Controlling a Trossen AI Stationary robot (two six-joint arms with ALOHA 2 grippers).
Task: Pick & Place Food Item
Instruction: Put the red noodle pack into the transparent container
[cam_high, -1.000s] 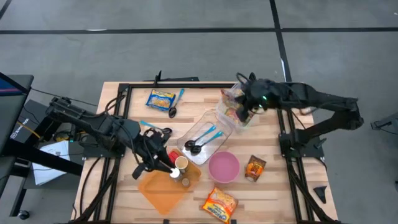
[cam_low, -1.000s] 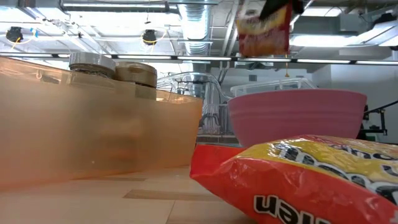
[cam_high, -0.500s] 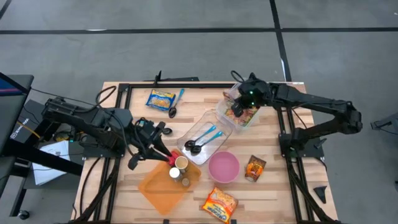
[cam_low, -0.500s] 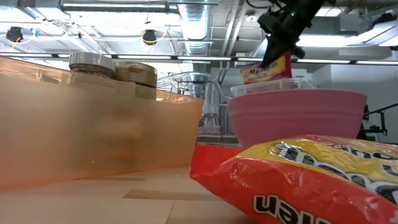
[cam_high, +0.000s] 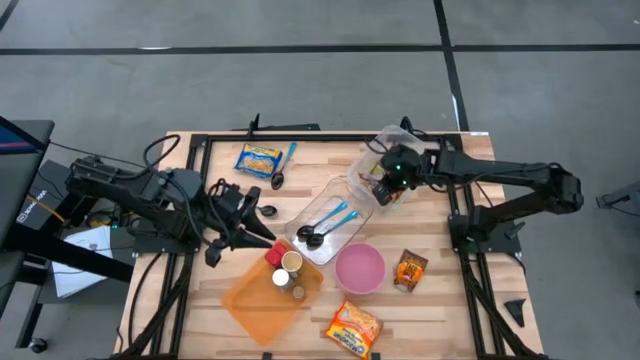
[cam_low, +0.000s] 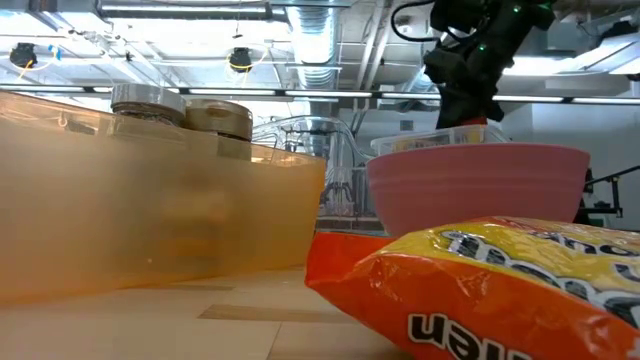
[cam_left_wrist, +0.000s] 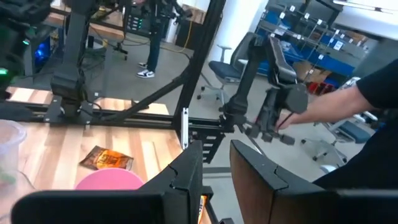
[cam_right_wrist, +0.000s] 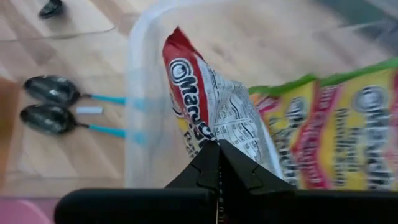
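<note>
— Orange bin (cam_high: 258, 305), left: what hangs beside it?
— Left gripper (cam_high: 262, 232), well above its rim, fingers (cam_left_wrist: 186, 177) slightly apart, holding nothing.
— And right?
— Right gripper (cam_high: 383, 187), jaws pinched together on a noodle packet (cam_right_wrist: 214, 118), lowered into the clear tub (cam_high: 385, 165) beside more packets (cam_right_wrist: 323, 130).

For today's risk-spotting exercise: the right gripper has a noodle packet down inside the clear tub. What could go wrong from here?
1. The right gripper is shut on the noodle packet, which stands on edge in the clear tub; released so, it may flop over the rim.
2. Other packets already crowd the tub, so it may not settle flat.
3. Withdrawing could snag the tub's thin wall and drag it toward the spoons.
</note>
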